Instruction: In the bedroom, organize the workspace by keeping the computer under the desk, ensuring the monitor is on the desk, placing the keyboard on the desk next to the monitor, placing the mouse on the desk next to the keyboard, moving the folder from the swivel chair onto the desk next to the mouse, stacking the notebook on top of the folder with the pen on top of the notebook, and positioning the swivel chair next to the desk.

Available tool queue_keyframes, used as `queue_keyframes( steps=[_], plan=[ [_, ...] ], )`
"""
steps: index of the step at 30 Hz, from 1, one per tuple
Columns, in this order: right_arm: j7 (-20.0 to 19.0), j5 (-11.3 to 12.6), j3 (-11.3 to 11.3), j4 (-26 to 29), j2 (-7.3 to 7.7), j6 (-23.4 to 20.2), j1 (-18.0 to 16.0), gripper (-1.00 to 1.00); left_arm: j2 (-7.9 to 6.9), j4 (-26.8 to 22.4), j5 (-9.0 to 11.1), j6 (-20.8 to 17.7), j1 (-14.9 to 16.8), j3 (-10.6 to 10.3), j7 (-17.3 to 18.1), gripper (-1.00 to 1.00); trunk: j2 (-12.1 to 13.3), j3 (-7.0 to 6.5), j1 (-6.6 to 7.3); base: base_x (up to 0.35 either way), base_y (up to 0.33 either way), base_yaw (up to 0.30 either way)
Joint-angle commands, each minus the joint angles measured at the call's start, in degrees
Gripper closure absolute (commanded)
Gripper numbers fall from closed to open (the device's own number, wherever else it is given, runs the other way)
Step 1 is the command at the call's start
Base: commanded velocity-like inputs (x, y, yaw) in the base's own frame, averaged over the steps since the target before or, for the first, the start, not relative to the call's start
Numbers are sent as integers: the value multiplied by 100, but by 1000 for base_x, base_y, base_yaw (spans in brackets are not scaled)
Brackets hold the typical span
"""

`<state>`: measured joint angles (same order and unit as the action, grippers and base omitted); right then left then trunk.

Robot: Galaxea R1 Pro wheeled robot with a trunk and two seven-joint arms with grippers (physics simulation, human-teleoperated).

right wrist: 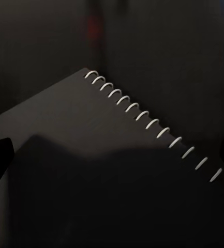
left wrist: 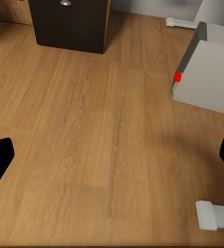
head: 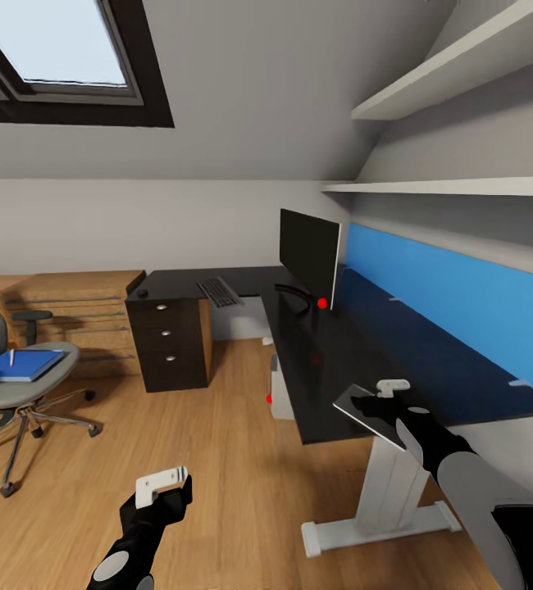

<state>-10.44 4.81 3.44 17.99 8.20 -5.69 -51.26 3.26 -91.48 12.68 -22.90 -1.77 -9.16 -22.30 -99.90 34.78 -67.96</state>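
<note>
No writing or brand mark can be read on anything here. The right gripper (head: 381, 399) is clamped on the notebook (head: 371, 418), a thin grey slab with a white spiral binding (right wrist: 158, 129), held tilted over the near end of the desk (head: 324, 369). The left gripper (head: 166, 485) hangs over the wood floor (head: 217, 459) with its fingers apart and nothing between them. On the glossy black desk top the monitor (head: 307, 256) stands upright with a red dot at its lower corner, and the keyboard (head: 218, 292) and mouse (head: 143, 292) lie farther along the other wing, above the drawer unit (head: 166, 344). The grey computer (left wrist: 207, 77) sits on the floor under the desk. The folder (head: 18, 365) lies on the swivel chair (head: 20, 385) seat with the pen (head: 11, 358) on it, well apart from the desk. A blue panel (head: 455, 319) backs the desk, white shelves (head: 463, 65) hang above, and a skylight (head: 53, 49) is set in the sloped ceiling.
</note>
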Motion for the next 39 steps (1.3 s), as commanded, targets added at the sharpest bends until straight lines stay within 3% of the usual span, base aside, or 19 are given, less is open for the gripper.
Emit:
queue_keyframes(
  steps=[1,29,39],
  plan=[
    [-2,37,39,-263,6,-29,2,-100,0,-10,59,-13,1,-6,-46,-100,-2,6,1,-65,0,0],
    [-2,37,36,-261,6,-29,2,-100,0,-10,60,-21,1,-9,-45,-100,-2,6,1,-70,0,0],
    [-2,37,40,-261,7,-29,2,-100,3,-8,59,-22,1,-15,-45,-100,399,-174,220,-4,0,0]
  ],
)
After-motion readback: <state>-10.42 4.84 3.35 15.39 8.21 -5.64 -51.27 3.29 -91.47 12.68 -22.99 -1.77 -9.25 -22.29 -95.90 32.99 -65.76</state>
